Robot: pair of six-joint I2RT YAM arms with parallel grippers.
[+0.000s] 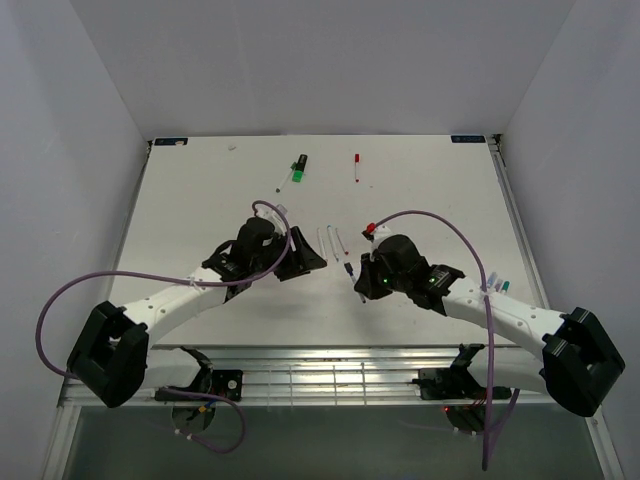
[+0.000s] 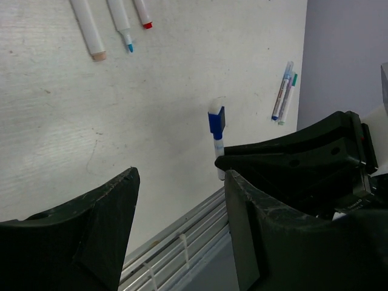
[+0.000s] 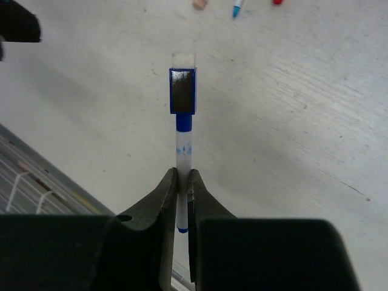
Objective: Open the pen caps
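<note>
Right wrist: R end effector [image 3: 183, 177] clamps pen [image 3: 183, 144], btm hidden

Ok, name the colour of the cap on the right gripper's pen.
Blue cap with a dark face on the pen; right wrist view shows it best.

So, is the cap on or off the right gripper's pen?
On: the blue cap sits on the far end of the pen; the right gripper is shut on its barrel.

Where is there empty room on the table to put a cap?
Bare white table lies left of the black marker with green cap, and right of the thin red-tipped white pen. Crowded: the middle, where three white pens lie between the left gripper and right gripper holding a blue-capped pen.
</note>
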